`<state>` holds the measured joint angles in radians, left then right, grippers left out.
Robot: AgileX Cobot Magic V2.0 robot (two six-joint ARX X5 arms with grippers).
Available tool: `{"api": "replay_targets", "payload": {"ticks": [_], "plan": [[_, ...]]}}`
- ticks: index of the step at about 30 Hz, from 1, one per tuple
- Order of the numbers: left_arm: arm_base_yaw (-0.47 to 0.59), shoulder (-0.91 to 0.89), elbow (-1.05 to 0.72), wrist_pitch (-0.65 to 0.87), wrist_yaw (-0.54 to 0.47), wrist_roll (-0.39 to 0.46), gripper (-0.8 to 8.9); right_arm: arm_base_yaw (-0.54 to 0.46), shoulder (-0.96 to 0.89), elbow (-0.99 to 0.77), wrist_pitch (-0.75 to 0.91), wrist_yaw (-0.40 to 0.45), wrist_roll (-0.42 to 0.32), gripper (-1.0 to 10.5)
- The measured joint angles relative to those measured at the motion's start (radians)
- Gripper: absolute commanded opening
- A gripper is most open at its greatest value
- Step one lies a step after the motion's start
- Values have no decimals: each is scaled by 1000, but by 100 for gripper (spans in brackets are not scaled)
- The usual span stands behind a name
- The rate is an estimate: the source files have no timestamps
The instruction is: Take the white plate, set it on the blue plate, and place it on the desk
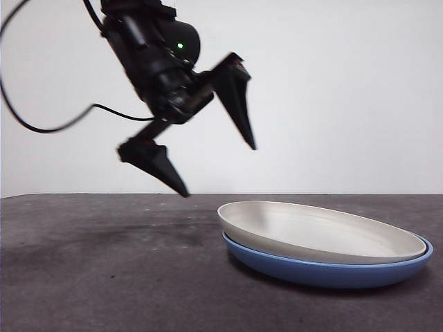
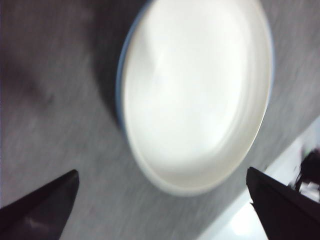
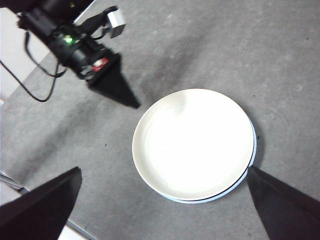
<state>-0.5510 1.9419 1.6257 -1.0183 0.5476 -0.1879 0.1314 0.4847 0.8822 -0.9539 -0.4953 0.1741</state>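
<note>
Off-white plate: we see the white plate nested in the blue plate, sitting a bit askew, its rim raised on the side nearer the arm in front view.
Blue plate: flat on the surface; only a thin blue crescent shows round the white one from the right wrist cam; in left wrist view just a blue edge.
Surface: dark grey, speckled, matte; both plates stand toward the right in front view.
Left end effector: up in the air, above and beside the stack, not touching it; jaws spread wide, nothing between them. Left wrist cam is blurred; white plate fills about a third of it, between and beyond the jaw tips.
Right end effector: high over the stack, looking down; jaws wide apart, holding nothing; white plate lies between the jaw tips, well below them.
Other arm in right wrist view: left end effector, green LED lit, near the plates' edge but apart.
</note>
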Motion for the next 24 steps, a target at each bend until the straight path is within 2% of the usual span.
{"api": "replay_targets", "payload": {"ticks": [5,13,20,24], "plan": [[20,-129,0,-92,-19,95,599,0,6,0,-2,13,33,602],[40,-418,0,-218,-62,189,599,0,117,0,-62,28,59,602],[40,-676,-2,-258,-75,245,598,0,275,0,-91,27,55,602],[40,-811,-23,-273,-75,272,594,0,373,0,-73,27,29,602]]}}
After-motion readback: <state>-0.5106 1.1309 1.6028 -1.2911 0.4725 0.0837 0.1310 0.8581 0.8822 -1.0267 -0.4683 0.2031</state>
